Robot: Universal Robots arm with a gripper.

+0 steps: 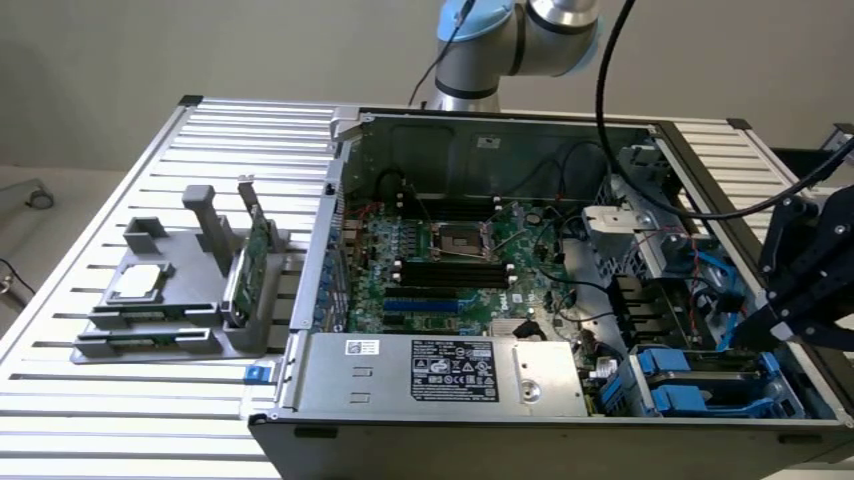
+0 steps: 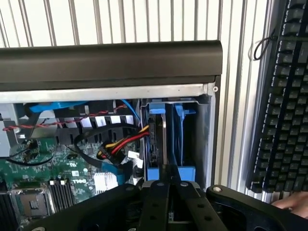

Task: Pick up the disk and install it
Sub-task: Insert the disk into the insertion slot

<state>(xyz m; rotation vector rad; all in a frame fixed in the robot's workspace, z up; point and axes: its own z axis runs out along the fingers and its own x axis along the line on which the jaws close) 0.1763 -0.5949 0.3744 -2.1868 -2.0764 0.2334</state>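
Note:
The disk [image 2: 158, 142] stands on edge inside the drive bay at the corner of the open computer case, with its blue carrier frame showing at both ends. My gripper [image 2: 168, 185] is shut, its black fingers above the bay, clear of the near blue end of the carrier. They neither pinch the carrier nor press against it. In the exterior view the gripper [image 1: 751, 338] reaches down at the exterior view's right, over the blue carriers and the disk [image 1: 705, 372] in the case's front right corner.
Red, yellow and black cables [image 2: 126, 140] run up to the bay. A keyboard [image 2: 284, 96] lies outside the case, with a hand [image 2: 294, 201] by it. The power supply [image 1: 441, 368] and motherboard [image 1: 454, 260] fill the case. A grey stand with a green card [image 1: 251, 262] is at the exterior view's left.

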